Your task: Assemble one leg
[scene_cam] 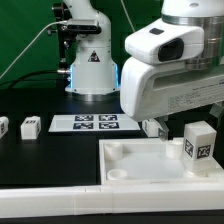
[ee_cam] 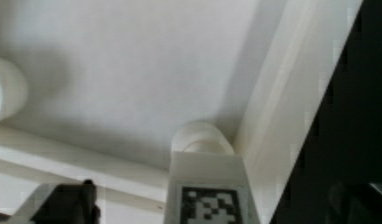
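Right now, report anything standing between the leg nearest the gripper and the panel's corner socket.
Nothing visible does. In the wrist view the leg ends right beside the round corner socket of the panel, no other part between them.

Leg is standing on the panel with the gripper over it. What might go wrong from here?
1. The gripper is open, its fingers wide apart on either side of the leg; closing off-centre could knock it over instead of gripping it.
2. The leg stands close to the rim of the panel, so a nudge might send it onto the table.
3. Whether it is fixed to the panel cannot be told; it may be loose.
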Available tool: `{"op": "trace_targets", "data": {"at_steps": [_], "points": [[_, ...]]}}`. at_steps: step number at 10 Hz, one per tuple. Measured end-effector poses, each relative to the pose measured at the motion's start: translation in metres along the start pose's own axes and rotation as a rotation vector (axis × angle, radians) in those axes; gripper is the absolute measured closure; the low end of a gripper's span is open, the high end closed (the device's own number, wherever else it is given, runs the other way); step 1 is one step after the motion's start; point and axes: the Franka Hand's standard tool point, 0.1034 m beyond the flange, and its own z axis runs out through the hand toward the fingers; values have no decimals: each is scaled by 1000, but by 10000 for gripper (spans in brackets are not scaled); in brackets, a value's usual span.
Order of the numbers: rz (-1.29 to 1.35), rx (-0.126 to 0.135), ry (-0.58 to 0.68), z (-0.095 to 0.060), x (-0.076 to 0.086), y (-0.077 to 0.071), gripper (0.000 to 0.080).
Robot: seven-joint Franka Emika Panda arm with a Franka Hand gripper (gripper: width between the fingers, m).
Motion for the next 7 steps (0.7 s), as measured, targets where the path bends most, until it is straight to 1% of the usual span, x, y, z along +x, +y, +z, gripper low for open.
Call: {"op": "trace_targets", "data": {"at_steps": [2, 3, 4, 7], "points": [[1, 0, -1, 0, 0, 0, 151], [63, 0, -1, 0, 1, 1, 151], [104, -1, 4, -1, 5, 0, 151], [120, 0, 14, -1, 16, 4, 151]]}}
